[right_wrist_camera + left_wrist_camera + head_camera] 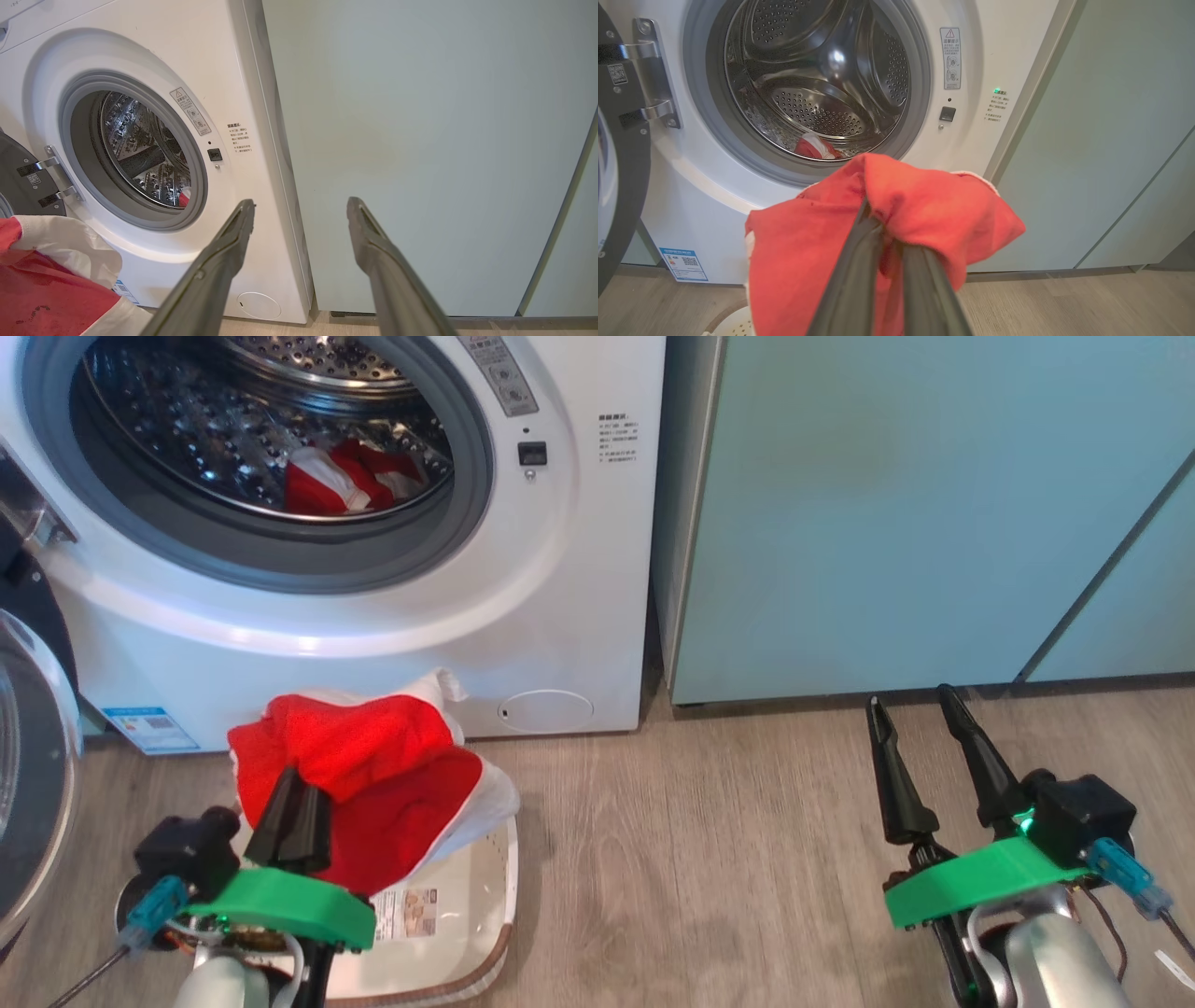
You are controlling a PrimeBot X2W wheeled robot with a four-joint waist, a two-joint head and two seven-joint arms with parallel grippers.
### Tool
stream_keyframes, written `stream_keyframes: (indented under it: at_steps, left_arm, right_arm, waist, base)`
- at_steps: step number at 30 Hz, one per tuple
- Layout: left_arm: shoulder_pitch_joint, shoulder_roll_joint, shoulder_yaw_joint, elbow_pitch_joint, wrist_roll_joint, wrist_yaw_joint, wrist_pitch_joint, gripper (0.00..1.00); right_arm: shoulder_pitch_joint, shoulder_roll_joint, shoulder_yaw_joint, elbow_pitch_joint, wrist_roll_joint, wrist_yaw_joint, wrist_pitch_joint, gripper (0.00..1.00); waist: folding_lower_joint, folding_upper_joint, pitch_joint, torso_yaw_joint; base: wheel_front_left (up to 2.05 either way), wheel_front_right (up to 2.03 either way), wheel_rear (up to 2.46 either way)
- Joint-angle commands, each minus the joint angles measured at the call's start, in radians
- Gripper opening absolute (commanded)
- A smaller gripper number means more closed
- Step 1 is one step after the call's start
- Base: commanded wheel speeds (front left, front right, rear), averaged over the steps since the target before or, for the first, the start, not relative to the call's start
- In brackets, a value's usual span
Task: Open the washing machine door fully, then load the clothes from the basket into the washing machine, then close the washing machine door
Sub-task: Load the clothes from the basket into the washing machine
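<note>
one garment [364, 775], long axis downward

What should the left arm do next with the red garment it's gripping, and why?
Probably lift it up and forward into the steel drum. The left gripper is shut on the red garment just above the basket, the washing machine door stands open, and one red-and-white garment already lies in the drum.

Shiny perforated steel drum [817, 112], soft cloth garments [924, 205]
</note>
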Motion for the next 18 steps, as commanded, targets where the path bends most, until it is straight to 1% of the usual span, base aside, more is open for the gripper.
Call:
stream_keyframes:
  at_steps: [1, 6, 9, 16, 18]
  left_arm:
    - [-0.051, 0.007, 0.031, -0.046, -0.007, 0.007, -0.013, 0.0]
    - [-0.079, 0.007, 0.036, -0.055, -0.005, 0.004, -0.013, 0.0]
    - [-0.119, 0.007, 0.055, -0.063, -0.014, -0.001, -0.013, 0.0]
    - [-0.293, 0.008, 0.123, -0.071, 0.013, -0.02, -0.013, 0.0]
    - [-0.358, 0.017, 0.143, -0.063, 0.021, -0.024, -0.013, 0.0]
  right_arm:
    - [-0.017, -0.002, 0.021, -0.037, 0.005, 0.0, -0.007, 1.0]
    - [-0.028, -0.002, 0.02, -0.042, 0.004, 0.0, -0.007, 1.0]
    - [-0.041, -0.002, 0.023, -0.048, 0.004, 0.0, -0.007, 1.0]
    - [-0.089, -0.002, 0.037, -0.061, 0.002, 0.0, -0.007, 1.0]
    - [-0.105, -0.002, 0.041, -0.066, 0.004, 0.0, -0.007, 1.0]
  waist:
    - [0.0001, -0.0001, 0.006, -0.001]
    - [0.0001, -0.0001, 0.046, -0.01]
    - [0.0001, -0.0001, 0.088, -0.017]
    - [0.0001, -0.0001, 0.225, -0.035]
    - [0.0001, -0.0001, 0.266, -0.042]
  base:
    - [0.0, 0.0, 0.0]
    - [0.0, 0.0, 0.0]
    - [0.0, 0.0, 0.0]
    - [0.0, 0.0, 0.0]
    - [0.0, 0.0, 0.0]
